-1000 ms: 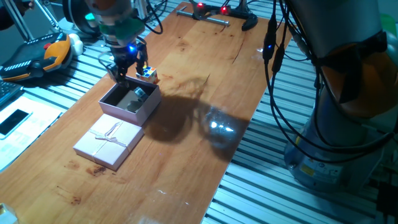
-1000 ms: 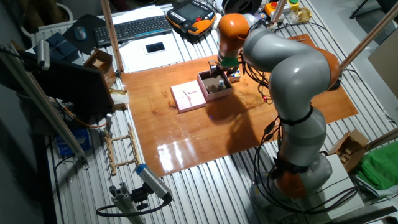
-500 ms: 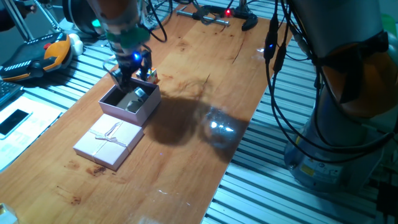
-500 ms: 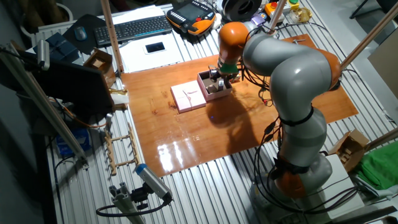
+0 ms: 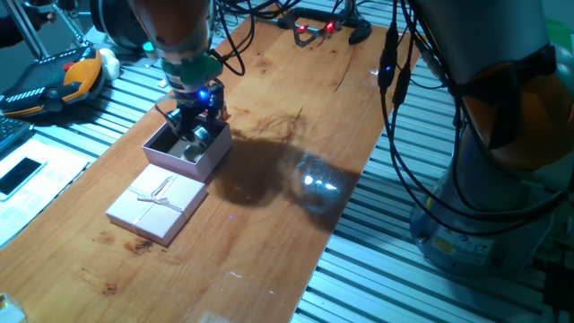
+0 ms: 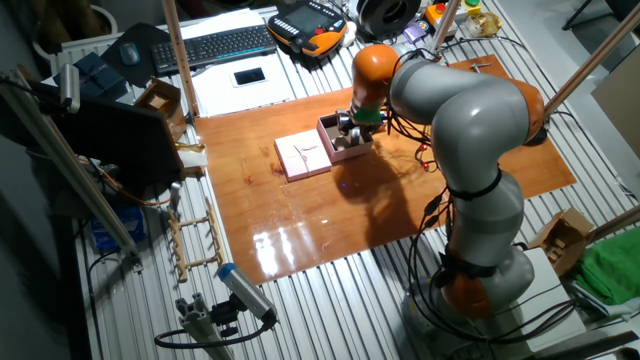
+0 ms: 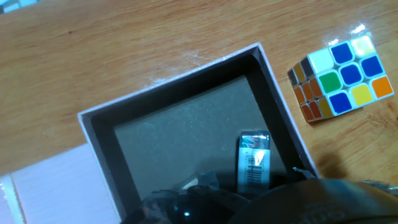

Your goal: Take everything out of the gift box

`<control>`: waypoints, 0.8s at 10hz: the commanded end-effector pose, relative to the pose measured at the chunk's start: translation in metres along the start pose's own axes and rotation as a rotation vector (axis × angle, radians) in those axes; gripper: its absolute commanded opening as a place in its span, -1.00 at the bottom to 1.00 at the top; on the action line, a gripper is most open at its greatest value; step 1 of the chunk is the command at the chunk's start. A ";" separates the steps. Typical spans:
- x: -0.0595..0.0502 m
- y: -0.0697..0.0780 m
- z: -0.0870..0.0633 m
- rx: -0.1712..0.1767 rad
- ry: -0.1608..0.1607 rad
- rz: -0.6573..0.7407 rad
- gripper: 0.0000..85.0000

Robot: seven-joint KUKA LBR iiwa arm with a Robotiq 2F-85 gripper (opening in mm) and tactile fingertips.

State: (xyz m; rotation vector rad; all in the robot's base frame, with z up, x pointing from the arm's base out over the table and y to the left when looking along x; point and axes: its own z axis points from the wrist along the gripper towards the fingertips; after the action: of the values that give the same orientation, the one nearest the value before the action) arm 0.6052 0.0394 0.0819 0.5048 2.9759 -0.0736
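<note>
- Overhead, in one fixed view, the gripper [image 5: 191, 128] hangs over the open gift box [image 5: 186, 148], its dark fingers reaching down past the rim at the box's far side. A blue light glows on the hand just above them.
- Whether the fingers are parted or closed on anything cannot be told from this side; they merge with the dark lining.
- A small silvery-grey piece [image 5: 201, 135] shows inside the box, close under the fingers.
- The lid [image 5: 158, 205], pink with a thin ribbon bow, lies flat on the wooden table [image 5: 296, 135], touching or just beside the box's near corner.
- From the other fixed view, the box [image 6: 345, 140] sits beside the lid [image 6: 303, 156] near the table's far edge, and the arm's orange wrist stands right above it. The fingers are too small here to judge.
- Along the hand view, the box [image 7: 273, 93] fills the middle, its pink rim framing a dark grey floor.
- One small wrapped piece [image 7: 254, 162] with a barcode label lies on that floor, close to the right wall.
- The puzzle cube [image 7: 341, 78], multicoloured, rests outside the box on the bare wood, near its right corner but apart from it.
- Dark, blurred parts of the hand cover the bottom edge of this view, so the fingertips and their gap stay unreadable.
</note>
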 end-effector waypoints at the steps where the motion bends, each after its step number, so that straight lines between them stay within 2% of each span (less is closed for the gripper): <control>1: 0.000 0.000 0.001 0.001 -0.001 0.000 0.33; 8: -0.002 0.000 0.008 0.003 -0.009 0.010 0.25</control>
State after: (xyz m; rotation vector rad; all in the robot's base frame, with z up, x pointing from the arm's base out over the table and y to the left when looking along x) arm 0.6081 0.0382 0.0740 0.5197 2.9642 -0.0803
